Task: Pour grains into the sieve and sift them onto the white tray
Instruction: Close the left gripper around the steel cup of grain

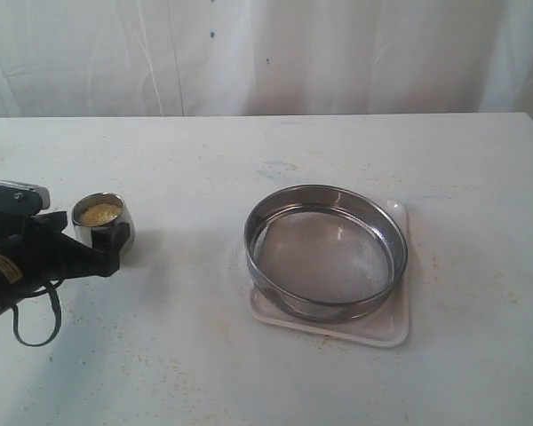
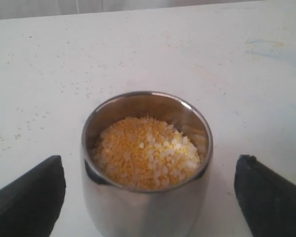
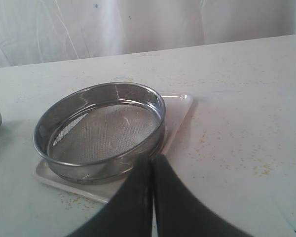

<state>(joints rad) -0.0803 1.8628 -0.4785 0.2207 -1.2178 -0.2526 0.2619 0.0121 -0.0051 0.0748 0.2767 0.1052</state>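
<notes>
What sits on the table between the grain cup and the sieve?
Nothing: only bare tabletop lies between the cup and the sieve, as the exterior view shows.

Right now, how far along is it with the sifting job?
Barely started. Done: the sieve sits on the white tray, and its mesh looks empty. In hand: the left claw is open either side of the steel cup of grains, not yet gripping. The right claw is shut near the sieve. Left: lifting, pouring, sifting.

White table (image 1: 249, 151) before a creased white backdrop (image 1: 338, 53).
</notes>
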